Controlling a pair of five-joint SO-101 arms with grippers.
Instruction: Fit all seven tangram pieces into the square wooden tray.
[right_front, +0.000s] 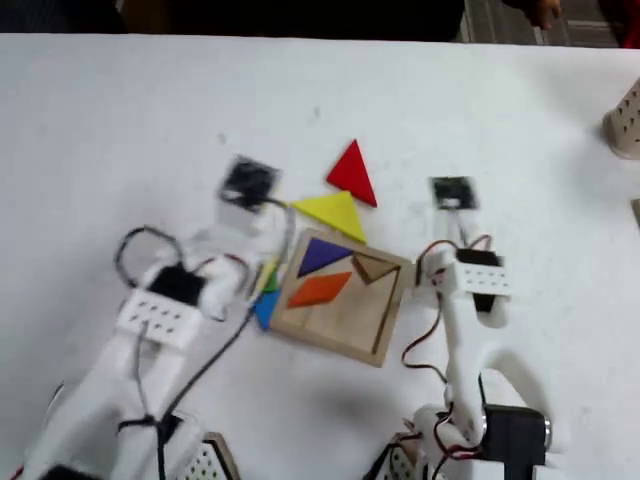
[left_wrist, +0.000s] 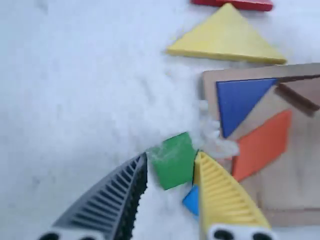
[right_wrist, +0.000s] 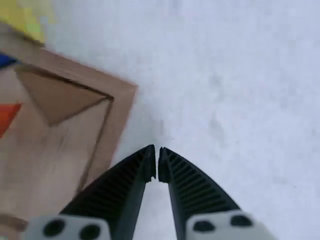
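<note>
The square wooden tray (right_front: 378, 322) lies mid-table and holds a blue triangle (left_wrist: 239, 100), an orange parallelogram (left_wrist: 261, 145) and a brown triangle (right_wrist: 55, 97). A yellow triangle (right_front: 333, 212) and a red triangle (right_front: 352, 172) lie on the table behind it. My left gripper (left_wrist: 170, 160) is at the tray's left edge, with its grey and yellow fingers pressed against the two sides of a green square (left_wrist: 173, 160). A small blue piece (left_wrist: 190, 200) lies partly under the yellow finger (left_wrist: 220, 195). My right gripper (right_wrist: 155, 162) is shut and empty, low over bare table beside the tray's right corner (right_wrist: 125, 90).
Two black square cameras are mounted on the arms. A beige perforated block (right_front: 625, 120) stands at the far right edge. Loose cables (right_front: 140, 250) trail beside the left arm. Open white table stretches behind and to the right.
</note>
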